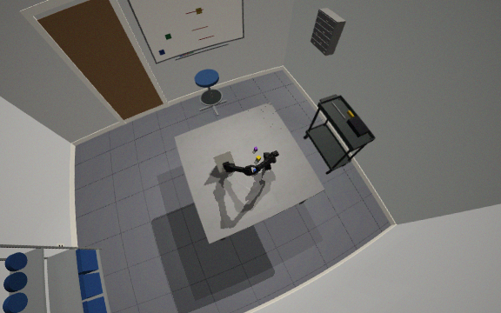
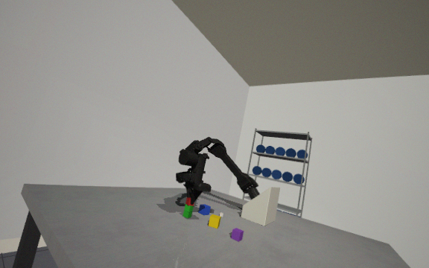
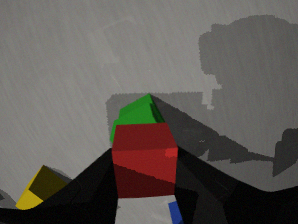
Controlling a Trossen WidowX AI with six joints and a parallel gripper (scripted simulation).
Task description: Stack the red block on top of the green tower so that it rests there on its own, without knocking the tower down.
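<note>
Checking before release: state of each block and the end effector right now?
end effector: shut on red block
red block: held just above green tower; contact unclear
green tower: upright
blue block: on table, beside tower
yellow block: on table, apart
purple block: on table, apart

A lab room: a white wall whiteboard (image 1: pixel 187 27), a grey metal shelving rack (image 2: pixel 281 169), a black equipment cart (image 1: pixel 342 132), a blue round stool (image 1: pixel 207 80).
</note>
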